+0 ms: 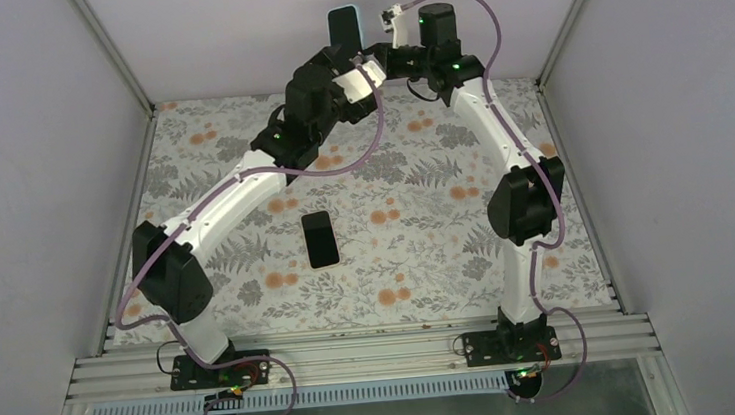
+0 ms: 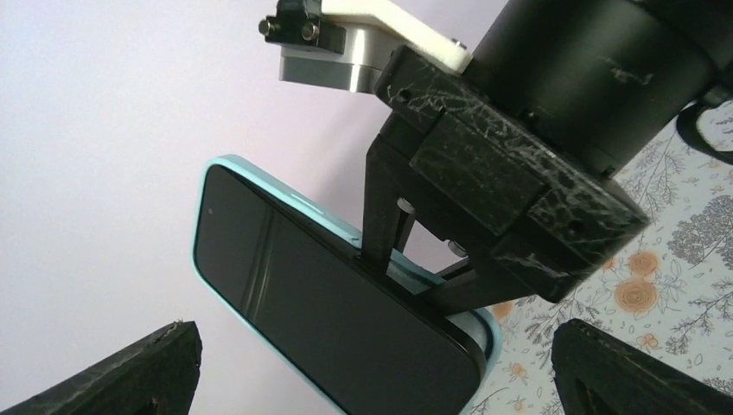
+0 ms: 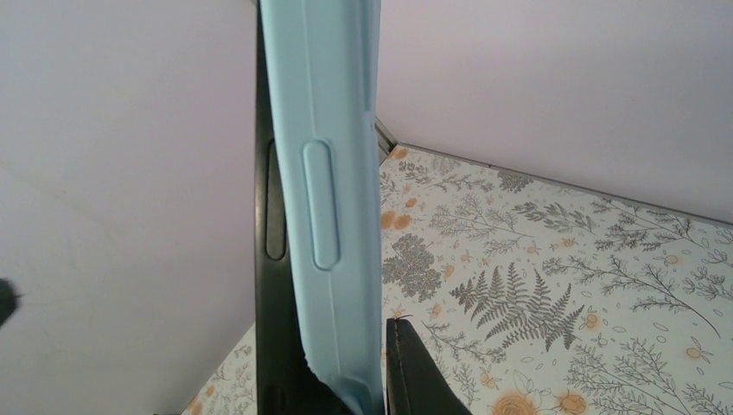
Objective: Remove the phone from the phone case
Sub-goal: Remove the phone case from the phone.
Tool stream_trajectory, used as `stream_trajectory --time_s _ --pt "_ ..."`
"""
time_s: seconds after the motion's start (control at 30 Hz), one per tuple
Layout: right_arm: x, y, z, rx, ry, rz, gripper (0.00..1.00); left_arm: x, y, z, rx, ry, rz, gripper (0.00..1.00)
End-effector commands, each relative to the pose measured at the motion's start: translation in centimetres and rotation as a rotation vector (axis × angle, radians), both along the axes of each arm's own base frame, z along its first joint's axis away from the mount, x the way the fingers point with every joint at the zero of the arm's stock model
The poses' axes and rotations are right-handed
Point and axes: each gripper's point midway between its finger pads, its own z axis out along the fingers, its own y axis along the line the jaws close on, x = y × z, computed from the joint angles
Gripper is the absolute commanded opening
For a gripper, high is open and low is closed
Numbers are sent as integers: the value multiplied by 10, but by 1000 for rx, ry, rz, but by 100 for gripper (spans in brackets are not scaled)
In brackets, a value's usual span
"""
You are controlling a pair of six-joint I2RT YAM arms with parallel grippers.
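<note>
Right wrist view, closest in: my right gripper (image 2: 413, 264) is clamped on the phone case (image 3: 333, 173), a pale blue shell seen edge-on and standing upright between the jaws, its raised side button facing the lens. One dark fingertip (image 3: 415, 372) presses the shell's back. A dark strip runs along the opposite face, and that is the phone's edge. From the left wrist view, the phone (image 2: 328, 320) sits partly lifted out of the shell, its dark side clear of the blue rim along the gripped edge, so it is not yet fully out. My left gripper (image 2: 372, 346) is spread wide and holds nothing, one finger either side of the phone and clear of it. Far below both jaws, a flat dark slab, possibly another handset (image 1: 321, 240), lies on the floral table (image 1: 424, 213). I judge this to be the hand-over to peeling: one arm presents, the other readies. The next move likely calls for my left jaws to catch the phone or a rim corner and pull while the right grip stays firm.
</note>
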Motion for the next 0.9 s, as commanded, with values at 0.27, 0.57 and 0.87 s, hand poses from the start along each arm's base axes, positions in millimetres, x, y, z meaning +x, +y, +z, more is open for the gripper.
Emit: stream_trajectory --time_s 0.27,0.57,0.87 --pt "-16 0 50 65 -127 17 3 25 8 -7 -63 23 72 98" --pt "-15 0 38 49 -116 19 3 28 26 -4 -111 41 74 95" --pt "-15 1 41 62 -114 28 3 35 31 -14 -96 30 119 93"
